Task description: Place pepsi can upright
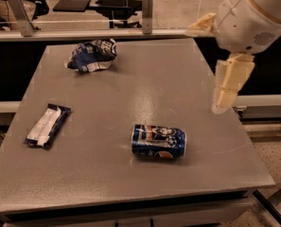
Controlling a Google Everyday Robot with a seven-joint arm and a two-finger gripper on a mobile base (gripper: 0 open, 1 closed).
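Note:
The pepsi can (159, 142) lies on its side on the grey table (144, 84), in the front middle, its long axis running left to right. It is dark blue with white graphics and a round logo near its lower edge. My gripper (227, 84) hangs from the white arm (251, 13) at the upper right, above the table's right edge. It is well above and to the right of the can and touches nothing.
A wrinkly blue-and-white snack bag (92, 55) lies at the back left of the table. A flat dark bar wrapper with a white panel (47, 125) lies at the left. A railing with posts (147, 6) runs behind the table.

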